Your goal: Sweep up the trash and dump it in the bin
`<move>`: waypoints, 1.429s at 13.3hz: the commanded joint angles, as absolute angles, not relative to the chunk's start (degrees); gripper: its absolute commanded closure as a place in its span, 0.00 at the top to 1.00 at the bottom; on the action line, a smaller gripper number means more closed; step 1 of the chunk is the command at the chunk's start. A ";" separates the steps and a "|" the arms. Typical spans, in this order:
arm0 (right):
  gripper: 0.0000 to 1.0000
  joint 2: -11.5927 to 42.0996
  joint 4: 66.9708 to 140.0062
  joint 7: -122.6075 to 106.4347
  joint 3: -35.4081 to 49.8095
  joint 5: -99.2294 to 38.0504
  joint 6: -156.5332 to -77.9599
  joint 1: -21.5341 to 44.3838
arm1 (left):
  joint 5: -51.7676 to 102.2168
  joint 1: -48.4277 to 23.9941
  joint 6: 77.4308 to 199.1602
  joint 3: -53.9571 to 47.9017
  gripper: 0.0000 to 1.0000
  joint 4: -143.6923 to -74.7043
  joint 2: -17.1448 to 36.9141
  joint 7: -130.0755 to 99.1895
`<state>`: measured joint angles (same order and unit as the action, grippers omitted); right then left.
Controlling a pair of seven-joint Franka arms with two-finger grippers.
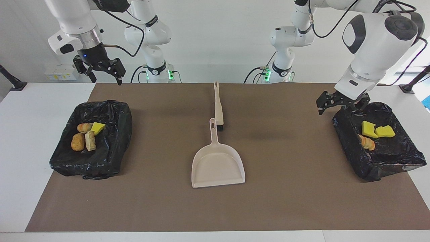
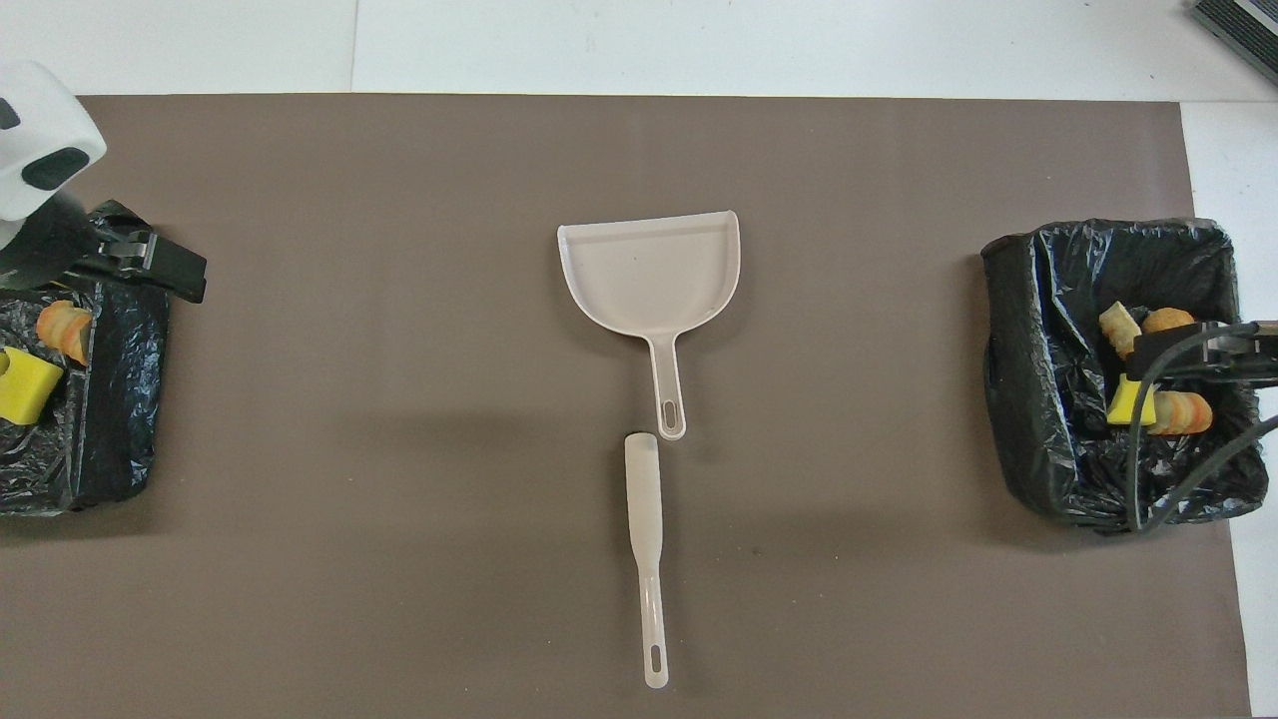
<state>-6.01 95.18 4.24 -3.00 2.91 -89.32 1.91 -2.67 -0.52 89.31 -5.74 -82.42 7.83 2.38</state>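
All the trash lies in two black-lined bins. The bin (image 1: 122,131) at the right arm's end holds orange-brown lumps (image 1: 78,142) and a yellow sponge chunk (image 1: 98,127). In the bin (image 1: 342,129) at the left arm's end lie two yellow sponge chunks (image 1: 368,129) and an orange lump (image 1: 368,143). My left gripper (image 1: 342,104) hangs open and empty over that bin's rim, on the side toward the table's middle. My right gripper (image 1: 106,79) waits open and empty, raised over its bin.
A beige dustpan (image 1: 217,166) lies mid-table, handle toward the robots. The beige brush (image 1: 218,107) lies in line with it, nearer the robots, bristles by the pan's handle. A brown mat (image 1: 289,188) covers the table between the bins.
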 commanded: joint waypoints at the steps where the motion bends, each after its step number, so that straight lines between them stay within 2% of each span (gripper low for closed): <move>1: 1.00 -6.33 95.27 2.81 -2.90 1.85 -88.51 1.49 | -2.55 0.70 88.51 -6.15 1.00 -85.25 3.17 3.25; 2: 1.00 -6.33 95.27 2.81 -2.90 1.85 -88.51 1.49 | -2.55 0.70 86.85 -6.15 1.00 -85.43 2.21 3.43; 6: 1.00 -6.33 95.27 2.81 -2.90 1.85 -88.51 1.49 | -0.79 2.28 92.01 -6.06 1.00 -95.34 -3.94 4.22; 11: 1.00 -6.33 95.27 2.81 -2.90 1.85 -88.51 1.49 | 0.00 2.46 88.43 -6.06 1.00 -94.48 -6.06 7.27; 19: 1.00 -6.33 95.27 2.81 -2.90 1.85 -88.51 1.49 | 0.00 2.64 87.54 -6.06 1.00 -94.31 -6.15 7.65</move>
<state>-6.01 95.18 4.24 -3.00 2.91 -89.32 1.91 -0.78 1.79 87.50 -5.77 -92.70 -4.67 6.78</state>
